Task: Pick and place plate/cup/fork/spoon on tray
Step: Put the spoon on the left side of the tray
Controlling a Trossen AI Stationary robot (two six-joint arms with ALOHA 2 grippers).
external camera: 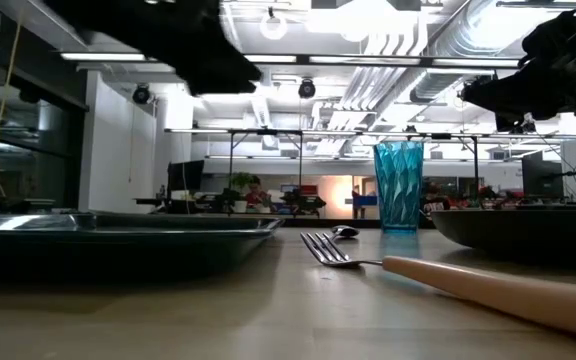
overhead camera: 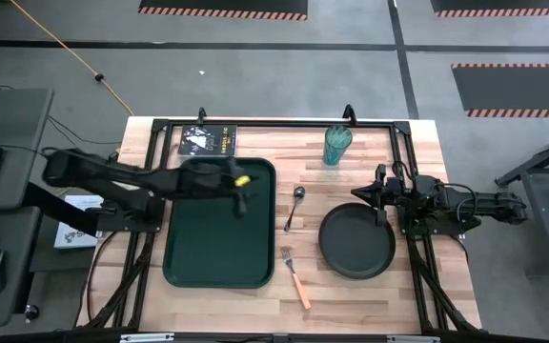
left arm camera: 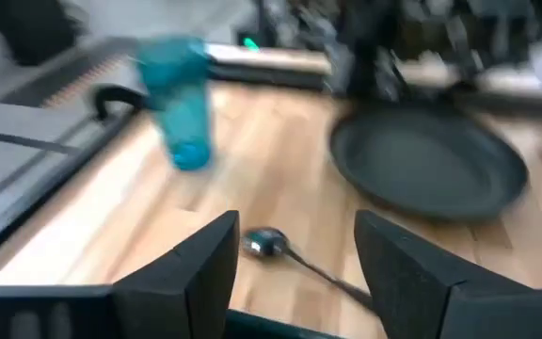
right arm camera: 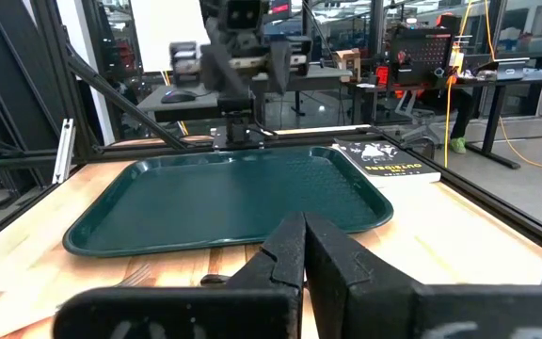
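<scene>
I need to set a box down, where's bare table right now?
Bare wood lies in front of the tray and fork, and between book and cup. It is crowded around the spoon, between tray and plate.

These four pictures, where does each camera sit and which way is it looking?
High view: overhead, straight down on the tray, plate, both arms.
Low view: table height, across the fork toward the cup; arms overhead.
Left wrist view: on the left arm, past its open left gripper to the spoon, cup and plate.
Right wrist view: on the right arm, past its shut right gripper, across the tray to the left arm.
Shared: cup and plate show in high, low and left wrist views.
</scene>
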